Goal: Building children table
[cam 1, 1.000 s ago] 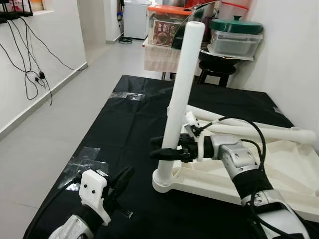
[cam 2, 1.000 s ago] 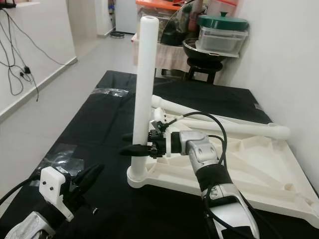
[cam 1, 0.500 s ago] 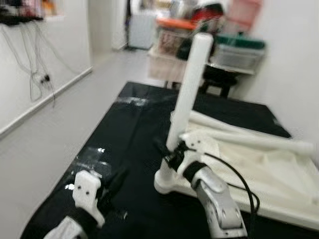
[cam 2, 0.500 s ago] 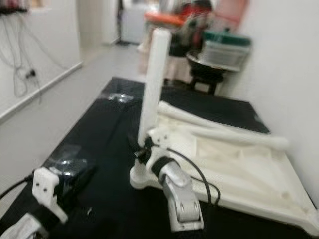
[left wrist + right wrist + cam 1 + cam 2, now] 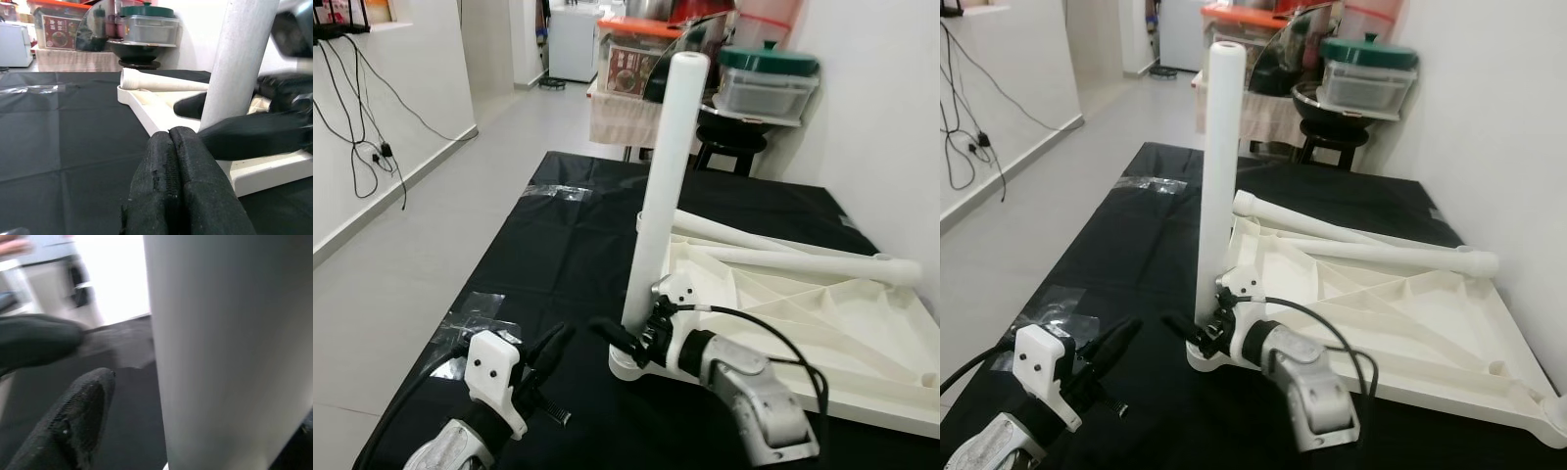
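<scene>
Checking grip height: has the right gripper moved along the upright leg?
Yes. The right gripper has slid down the upright leg, now near its base socket.

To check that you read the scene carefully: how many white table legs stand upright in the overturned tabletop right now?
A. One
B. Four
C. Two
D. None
A. One upright leg rises from the near corner of the white tabletop, with the right gripper low at its base; two other legs lie flat across the tabletop.
</scene>
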{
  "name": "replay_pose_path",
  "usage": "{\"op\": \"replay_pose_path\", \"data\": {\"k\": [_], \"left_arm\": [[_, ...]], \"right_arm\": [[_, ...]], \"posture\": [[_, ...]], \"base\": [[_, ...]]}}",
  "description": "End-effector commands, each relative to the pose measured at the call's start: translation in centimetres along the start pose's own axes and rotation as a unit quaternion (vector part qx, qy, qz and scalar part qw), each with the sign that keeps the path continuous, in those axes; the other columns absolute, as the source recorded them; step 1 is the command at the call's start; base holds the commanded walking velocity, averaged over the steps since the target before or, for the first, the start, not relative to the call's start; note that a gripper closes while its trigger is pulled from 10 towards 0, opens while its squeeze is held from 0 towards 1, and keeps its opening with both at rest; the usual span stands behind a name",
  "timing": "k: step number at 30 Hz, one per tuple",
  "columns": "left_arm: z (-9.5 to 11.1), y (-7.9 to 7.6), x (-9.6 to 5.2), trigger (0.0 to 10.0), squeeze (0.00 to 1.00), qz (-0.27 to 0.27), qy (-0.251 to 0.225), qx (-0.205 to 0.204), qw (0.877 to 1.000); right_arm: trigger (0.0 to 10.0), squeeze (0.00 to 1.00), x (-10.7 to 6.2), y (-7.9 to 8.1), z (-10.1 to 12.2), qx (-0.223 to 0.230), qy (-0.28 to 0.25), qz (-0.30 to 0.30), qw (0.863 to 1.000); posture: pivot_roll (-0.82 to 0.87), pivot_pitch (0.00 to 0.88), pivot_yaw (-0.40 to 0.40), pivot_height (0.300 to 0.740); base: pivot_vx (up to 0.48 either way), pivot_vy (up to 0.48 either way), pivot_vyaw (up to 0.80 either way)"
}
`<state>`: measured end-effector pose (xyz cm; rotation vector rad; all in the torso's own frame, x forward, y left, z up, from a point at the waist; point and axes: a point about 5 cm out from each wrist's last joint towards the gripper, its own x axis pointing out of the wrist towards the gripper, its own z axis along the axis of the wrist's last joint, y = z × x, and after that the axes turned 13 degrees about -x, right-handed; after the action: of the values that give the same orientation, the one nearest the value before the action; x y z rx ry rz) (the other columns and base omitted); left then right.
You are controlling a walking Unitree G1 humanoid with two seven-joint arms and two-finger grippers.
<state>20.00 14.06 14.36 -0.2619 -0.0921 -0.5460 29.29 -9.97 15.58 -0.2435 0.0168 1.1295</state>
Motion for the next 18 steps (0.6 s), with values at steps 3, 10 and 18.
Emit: {"op": "replay_pose_path", "data": {"k": [3,10,18], "left_arm": [[-0.4,-0.1,0.0,10.0,0.0,0.0,0.007,-0.002,1.0],[-0.4,-0.2,-0.1,10.0,0.0,0.003,0.008,0.0,1.0],[-0.4,-0.4,-0.2,10.0,0.0,0.003,0.01,-0.001,1.0]], "right_arm": [[10.0,0.0,-0.2,-0.6,0.5,-0.019,-0.028,0.1,0.994],[9.2,0.0,0.0,-3.6,0.9,0.0,-0.025,0.141,0.99],[0.0,0.0,0.0,-6.7,2.0,0.019,-0.033,0.157,0.987]], "posture": [[0.02,0.0,-0.133,0.74],[0.04,0.0,-0.137,0.74],[0.05,0.0,-0.137,0.74]], "base": [[0.0,0.0,0.0],[0.0,0.0,0.0],[0.0,0.0,0.0]]}}
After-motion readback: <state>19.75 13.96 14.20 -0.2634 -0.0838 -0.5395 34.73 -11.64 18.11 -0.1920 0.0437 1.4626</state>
